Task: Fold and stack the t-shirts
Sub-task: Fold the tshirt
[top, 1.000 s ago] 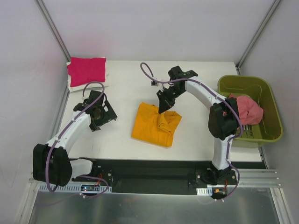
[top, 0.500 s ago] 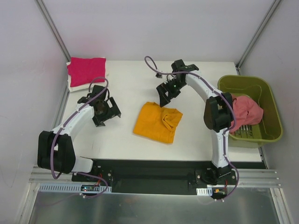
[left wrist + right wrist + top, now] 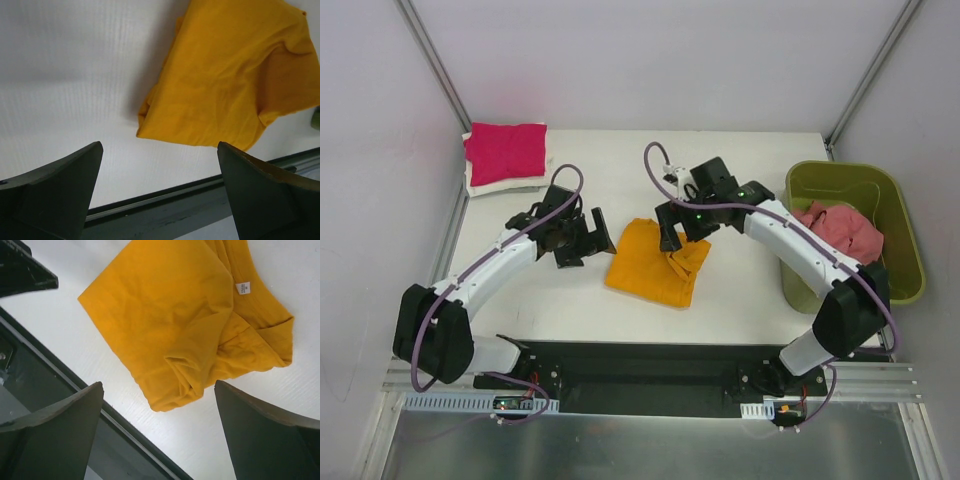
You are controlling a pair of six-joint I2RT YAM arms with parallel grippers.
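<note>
Mid-table, orange shirt [image 3: 655, 262] lying roughly folded and rumpled, left gripper [image 3: 583, 240] just beside its left edge, jaws wide and empty, right gripper [image 3: 683, 230] over its far edge, spread open, nothing held, folded pink shirt [image 3: 506, 150] at far-left corner, green basket [image 3: 895, 200] at right.

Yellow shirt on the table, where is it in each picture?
Top external: the yellow shirt lies near the middle of the table.
Left wrist: the shirt is at the upper right.
Right wrist: the shirt fills the top middle.
Shared landmark: the black strip along the table's near edge. It is at the bottom of the left wrist view and the lower left of the right wrist view.
</note>
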